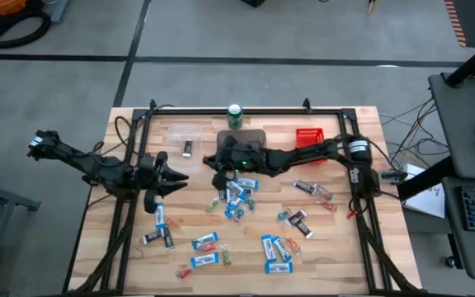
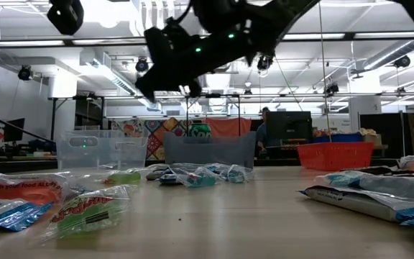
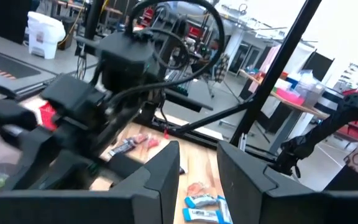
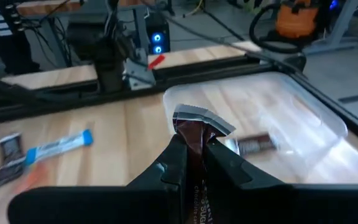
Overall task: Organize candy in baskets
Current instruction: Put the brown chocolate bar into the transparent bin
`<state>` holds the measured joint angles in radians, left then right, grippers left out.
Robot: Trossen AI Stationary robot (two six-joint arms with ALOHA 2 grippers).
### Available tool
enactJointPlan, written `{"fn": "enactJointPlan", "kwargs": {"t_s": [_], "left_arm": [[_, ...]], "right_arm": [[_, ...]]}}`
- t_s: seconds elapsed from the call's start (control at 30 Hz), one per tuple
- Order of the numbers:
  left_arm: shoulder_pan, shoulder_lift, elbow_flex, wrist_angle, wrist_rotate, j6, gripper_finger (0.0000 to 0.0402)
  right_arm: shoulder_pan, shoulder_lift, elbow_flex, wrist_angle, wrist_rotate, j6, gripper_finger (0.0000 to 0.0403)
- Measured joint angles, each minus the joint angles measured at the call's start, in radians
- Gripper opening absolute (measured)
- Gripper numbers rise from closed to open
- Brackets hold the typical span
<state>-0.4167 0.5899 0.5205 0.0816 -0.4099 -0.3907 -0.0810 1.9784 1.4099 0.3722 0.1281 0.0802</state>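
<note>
Candy, a dark brown mini bar [image 4: 194, 140], sits pinched in our right gripper [image 4: 193, 158], raised near the clear plastic bin [image 4: 303, 124], which already holds one such bar. We judge it's headed there. Our left gripper [image 1: 170, 176] waits slightly open, empty.

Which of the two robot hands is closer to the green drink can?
The right gripper, shut on a dark mini bar, is nearer; it hangs just in front of the green can, over the grey bin. The left gripper sits farther off, toward the left.
</note>
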Motion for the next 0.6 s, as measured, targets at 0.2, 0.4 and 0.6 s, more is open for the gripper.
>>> {"fn": "enactJointPlan", "kwargs": {"t_s": [0.2, 0.4, 0.6], "left_arm": [[-0.001, -0.039, 0.000, -0.014, 0.000, 0.035, 0.0093], [-0.001, -0.043, 0.000, -0.017, 0.000, 0.038, 0.0093], [-0.001, -0.034, 0.000, -0.018, 0.000, 0.044, 0.0093]], "right_arm": [[-0.026, 0.111, 0.144, 0.001, 0.002, -0.030, 0.0034], [-0.054, 0.194, 0.232, 0.000, 0.002, -0.028, 0.0034], [-0.068, 0.242, 0.288, 0.010, -0.001, -0.041, 0.0034]]}}
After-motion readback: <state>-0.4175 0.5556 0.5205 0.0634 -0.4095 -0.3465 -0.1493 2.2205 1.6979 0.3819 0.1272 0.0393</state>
